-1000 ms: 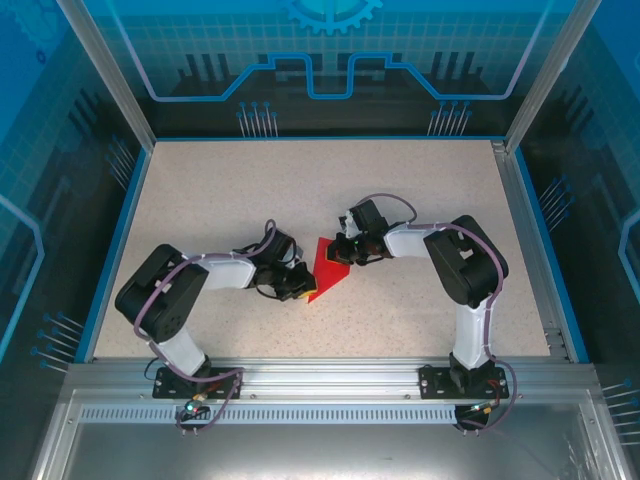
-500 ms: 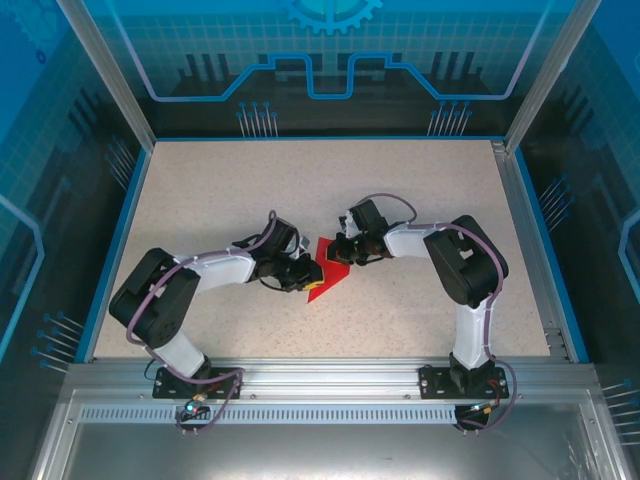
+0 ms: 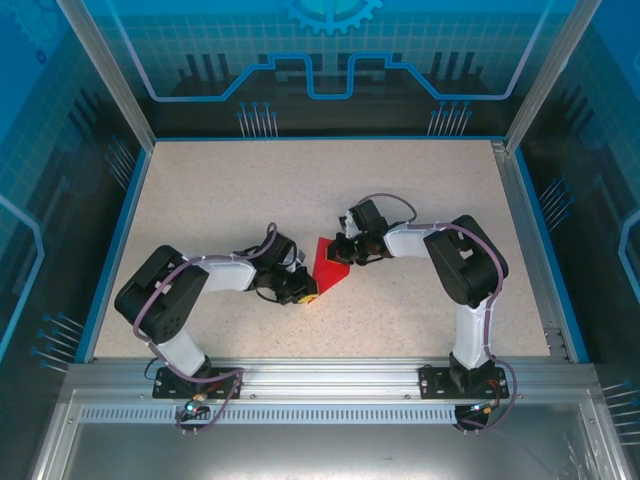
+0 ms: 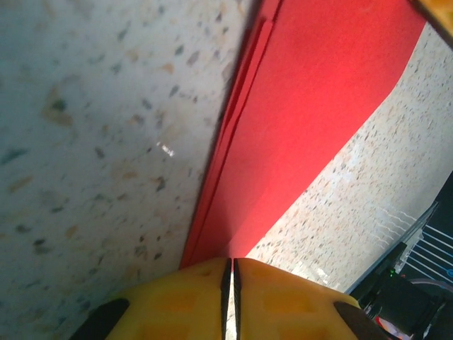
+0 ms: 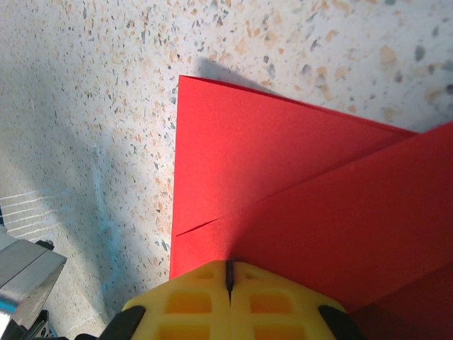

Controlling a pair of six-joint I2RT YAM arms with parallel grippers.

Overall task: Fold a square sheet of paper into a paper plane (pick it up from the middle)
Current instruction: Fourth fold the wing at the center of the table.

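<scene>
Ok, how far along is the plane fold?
Early folds are in: the red sheet is a layered wedge with overlapping flaps. In hand: the right hand, shut, presses a flap while the left hand slides along the fold at the near tip. Left: narrowing it into a dart with a centre ridge.

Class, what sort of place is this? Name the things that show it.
Probably a robot lab or demonstration cell: a speckled table walled by aluminium posts and blue printed panels, with a left arm and right arm bolted at its near edge, red paper between them.
</scene>
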